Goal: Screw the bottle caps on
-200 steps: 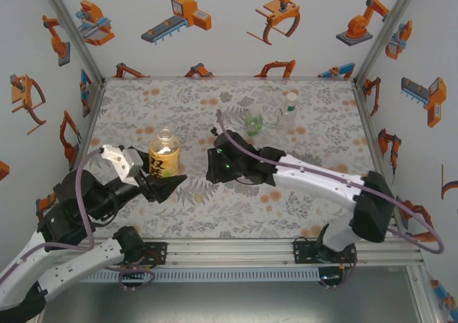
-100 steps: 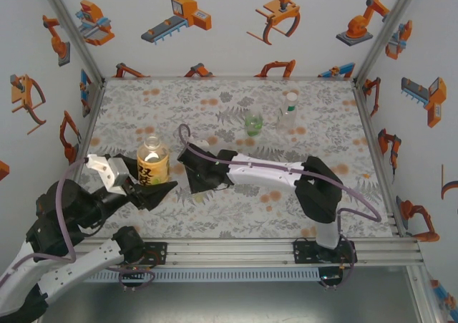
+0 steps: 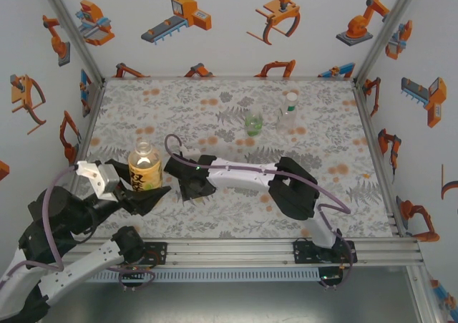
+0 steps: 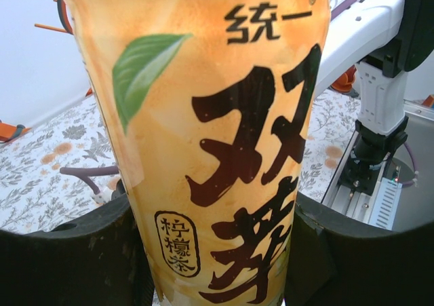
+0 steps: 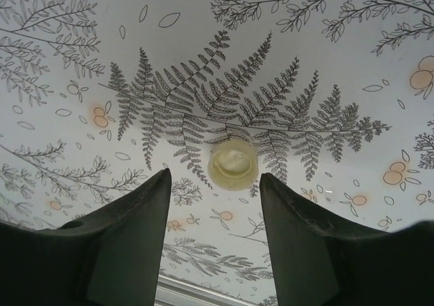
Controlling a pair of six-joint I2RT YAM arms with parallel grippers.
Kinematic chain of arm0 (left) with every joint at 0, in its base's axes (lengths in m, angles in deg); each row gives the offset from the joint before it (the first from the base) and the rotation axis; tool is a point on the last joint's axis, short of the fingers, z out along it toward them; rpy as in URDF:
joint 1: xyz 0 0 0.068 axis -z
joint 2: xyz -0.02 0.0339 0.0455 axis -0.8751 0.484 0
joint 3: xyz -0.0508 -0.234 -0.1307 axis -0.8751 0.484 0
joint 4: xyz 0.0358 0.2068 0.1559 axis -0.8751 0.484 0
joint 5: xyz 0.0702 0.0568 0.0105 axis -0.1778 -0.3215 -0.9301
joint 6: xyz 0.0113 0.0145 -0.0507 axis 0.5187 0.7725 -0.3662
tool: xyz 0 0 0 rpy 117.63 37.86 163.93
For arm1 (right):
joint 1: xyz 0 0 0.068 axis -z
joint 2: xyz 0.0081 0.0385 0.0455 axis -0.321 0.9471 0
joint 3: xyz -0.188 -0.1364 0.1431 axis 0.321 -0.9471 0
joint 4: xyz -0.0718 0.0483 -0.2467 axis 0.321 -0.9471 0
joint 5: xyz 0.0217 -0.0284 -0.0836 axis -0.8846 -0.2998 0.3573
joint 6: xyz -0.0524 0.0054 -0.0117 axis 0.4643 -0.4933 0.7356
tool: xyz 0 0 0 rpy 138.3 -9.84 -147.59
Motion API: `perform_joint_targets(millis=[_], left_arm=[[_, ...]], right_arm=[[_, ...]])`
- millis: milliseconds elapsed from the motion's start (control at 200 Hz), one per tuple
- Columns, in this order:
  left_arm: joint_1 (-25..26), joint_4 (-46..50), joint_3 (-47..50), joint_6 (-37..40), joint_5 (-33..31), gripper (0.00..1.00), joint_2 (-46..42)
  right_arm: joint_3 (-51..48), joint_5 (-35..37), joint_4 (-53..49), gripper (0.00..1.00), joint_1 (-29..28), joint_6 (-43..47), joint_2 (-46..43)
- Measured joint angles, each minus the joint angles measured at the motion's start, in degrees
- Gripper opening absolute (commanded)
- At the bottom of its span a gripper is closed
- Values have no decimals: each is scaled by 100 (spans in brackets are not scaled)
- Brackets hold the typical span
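Gripping the amber bottle (image 3: 144,167) low on its body, the left hand (image 3: 148,192) is clenched on it near the front left of the desk (image 3: 322,158). The bottle stands upright, its yellow label facing the arm's base and its neck open at the top. In the left wrist view the bottle (image 4: 217,136) is seen very close, with a green leaf and large dark characters printed on the label, and the two dark fingers (image 4: 68,258) press against it on either side.

The right arm reaches across the desk toward the left, and the right hand (image 3: 187,187) sits low over the patterned surface just beside the amber bottle, a little apart from it. In the right wrist view that hand (image 5: 215,182) is released: the fingers (image 5: 129,238) stand apart with nothing held between them. One bottle cap (image 5: 233,165), pale yellowish and round, lies flat on the desk just ahead of the fingertips, roughly centred on the gap and touched by neither finger.

Farther back, right of centre, the squat green-tinted bottle (image 3: 253,122) and the slim clear bottle (image 3: 288,112) stand upright near each other, well apart from both hands. The slim one has something white at its top; whether the green one carries a cap I cannot tell.
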Motion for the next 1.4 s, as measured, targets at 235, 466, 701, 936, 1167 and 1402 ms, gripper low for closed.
perform_joint_targets(millis=[235,466,701,936,1167,1402], left_arm=[[0,114,0,2,-68,0,-26],[0,203,0,0,-107,0,-39],[0,223,0,0,-155,0,-61],[0,203,0,0,-170,0,-35],[0,-74,15,-63,-144,0,267],[0,-476,37,-179,28,0,833]], right_arm=[[33,2,-52,48,0,-2,168],[98,22,-72,43,0,-2,295],[63,125,-70,34,24,0,284],[-848,273,-33,34,234,-2,-341],[-2310,457,-61,33,828,0,-1738],[-3491,380,251,33,1399,28,-2730]])
